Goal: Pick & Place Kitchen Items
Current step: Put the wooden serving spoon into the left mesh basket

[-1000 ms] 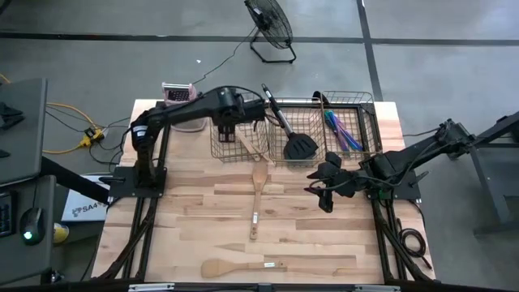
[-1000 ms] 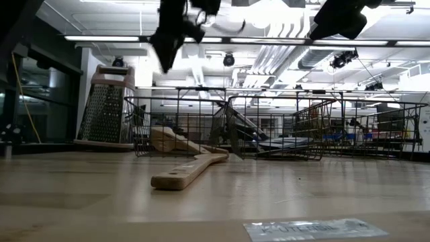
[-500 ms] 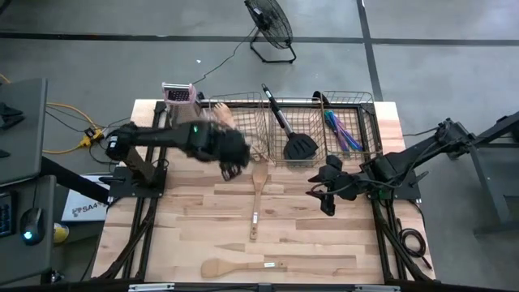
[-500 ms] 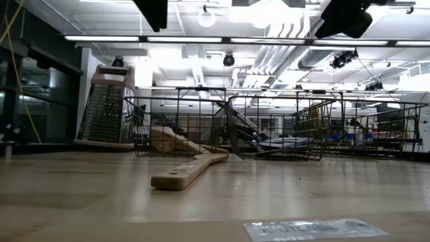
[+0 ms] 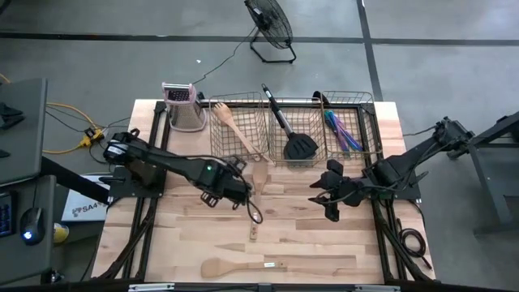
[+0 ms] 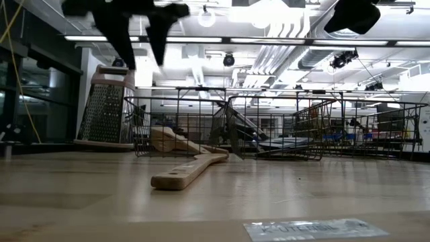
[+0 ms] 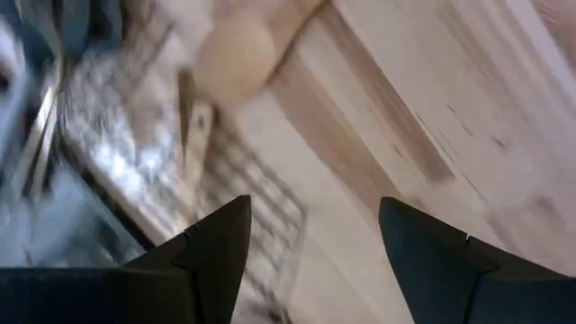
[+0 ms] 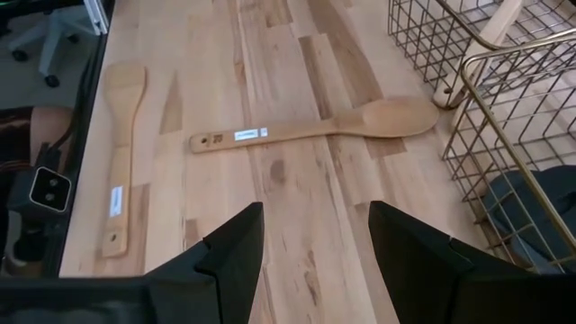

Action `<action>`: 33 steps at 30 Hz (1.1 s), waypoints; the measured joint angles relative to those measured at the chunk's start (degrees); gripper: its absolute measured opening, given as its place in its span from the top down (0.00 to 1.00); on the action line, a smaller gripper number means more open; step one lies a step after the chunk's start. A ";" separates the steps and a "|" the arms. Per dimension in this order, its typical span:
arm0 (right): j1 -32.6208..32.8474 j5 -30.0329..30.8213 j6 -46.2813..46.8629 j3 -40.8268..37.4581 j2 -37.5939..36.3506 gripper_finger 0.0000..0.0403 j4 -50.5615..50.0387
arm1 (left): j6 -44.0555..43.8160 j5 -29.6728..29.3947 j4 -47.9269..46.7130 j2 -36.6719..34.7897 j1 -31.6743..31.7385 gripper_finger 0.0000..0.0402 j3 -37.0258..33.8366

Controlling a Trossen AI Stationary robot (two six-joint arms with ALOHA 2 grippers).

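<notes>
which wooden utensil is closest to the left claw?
The wooden spoon lying just in front of the baskets, right beside the open left claw. The wooden spatula lies at the table's near edge.

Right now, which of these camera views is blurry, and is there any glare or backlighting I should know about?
Left wrist view: smeared by motion blur; only the open left gripper reads sharply, with a wooden spoon as a pale blob. Low view: bright ceiling lights backlight the arms into black silhouettes, and the baskets look dim. Right wrist view: sharp and evenly lit. High view: even light, no glare.
</notes>
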 joint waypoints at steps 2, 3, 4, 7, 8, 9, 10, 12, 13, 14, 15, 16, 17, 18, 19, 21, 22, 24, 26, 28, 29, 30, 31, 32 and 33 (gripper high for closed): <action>0.21 0.36 -0.02 0.02 0.00 0.52 0.00 | 5.23 0.00 6.42 0.00 0.06 0.40 -3.29; 0.21 0.36 -0.04 0.02 0.00 0.52 0.00 | 7.02 -0.03 9.59 0.00 0.10 0.40 -4.81; 0.21 0.39 -0.04 0.02 0.00 0.52 0.00 | 9.18 -0.04 12.96 0.00 0.12 0.40 -6.18; 0.18 0.43 -0.04 0.02 0.00 0.52 -0.02 | 16.97 2.30 22.82 0.35 0.45 0.40 -9.86; 0.18 0.47 -0.04 0.02 0.00 0.52 -0.02 | 18.99 3.29 25.89 0.67 0.45 0.40 -10.81; 0.18 0.47 -0.04 0.02 0.00 0.52 -0.06 | 20.94 4.27 28.04 1.01 0.45 0.40 -11.55; 0.16 0.49 -0.04 0.02 0.00 0.52 -0.13 | 22.85 4.77 29.59 1.57 0.45 0.40 -11.98; 0.16 0.48 -0.06 0.04 0.00 0.52 -0.11 | 26.41 5.96 32.67 3.09 0.47 0.40 -12.13; 0.16 0.48 -0.04 0.04 0.00 0.52 -0.11 | 27.90 6.21 33.39 3.78 0.47 0.40 -12.15; 0.16 0.51 -0.04 0.04 0.00 0.52 -0.10 | 29.06 6.45 34.02 4.51 0.47 0.40 -12.19; 0.16 0.51 -0.05 0.04 0.00 0.52 -0.09 | 30.08 6.97 35.41 5.43 0.47 0.40 -12.19; 0.16 0.51 -0.04 0.04 0.00 0.52 -0.06 | 30.87 7.33 37.08 6.27 0.47 0.40 -12.17; 0.16 0.53 -0.04 0.04 0.00 0.52 0.10 | 31.75 7.54 37.70 6.81 0.47 0.40 -12.17; 0.16 0.51 -0.04 0.04 0.00 0.52 0.42 | 32.54 7.72 37.74 7.24 0.47 0.40 -12.21; 0.16 0.53 0.09 0.04 0.00 0.52 0.59 | 33.34 8.12 38.93 7.94 0.47 0.40 -12.21; 0.16 0.52 0.24 0.04 0.00 0.52 0.60 | 34.66 9.49 40.18 9.09 0.49 0.40 -11.99; 0.16 0.52 0.27 0.04 0.00 0.52 0.70 | 35.18 9.85 39.61 9.73 0.49 0.40 -12.12; 0.16 0.52 0.35 0.04 0.01 0.52 0.87 | 37.48 10.26 40.10 11.03 0.49 0.40 -12.15; 0.16 0.53 0.39 0.04 0.02 0.52 1.39 | 39.36 10.60 39.62 11.50 0.49 0.40 -12.19; 0.16 0.51 0.47 0.04 0.02 0.52 1.60 | 40.94 11.52 42.19 12.48 0.84 0.40 -11.93; 0.16 0.51 0.47 0.04 0.02 0.52 1.84 | 41.42 12.08 42.48 12.73 0.98 0.40 -11.95; 0.16 0.52 0.47 0.04 0.02 0.52 2.35 | 41.76 12.21 41.95 12.76 1.20 0.40 -12.14; 0.16 0.53 0.47 0.04 0.02 0.52 2.77 | 42.06 12.22 42.08 12.84 1.31 0.40 -12.19; 0.16 0.59 0.46 0.04 0.02 0.52 2.98 | 42.51 12.19 43.33 12.97 1.71 0.40 -12.10; 0.16 0.81 0.45 0.04 0.02 0.52 3.27 | 43.06 12.02 43.78 13.07 2.01 0.40 -11.97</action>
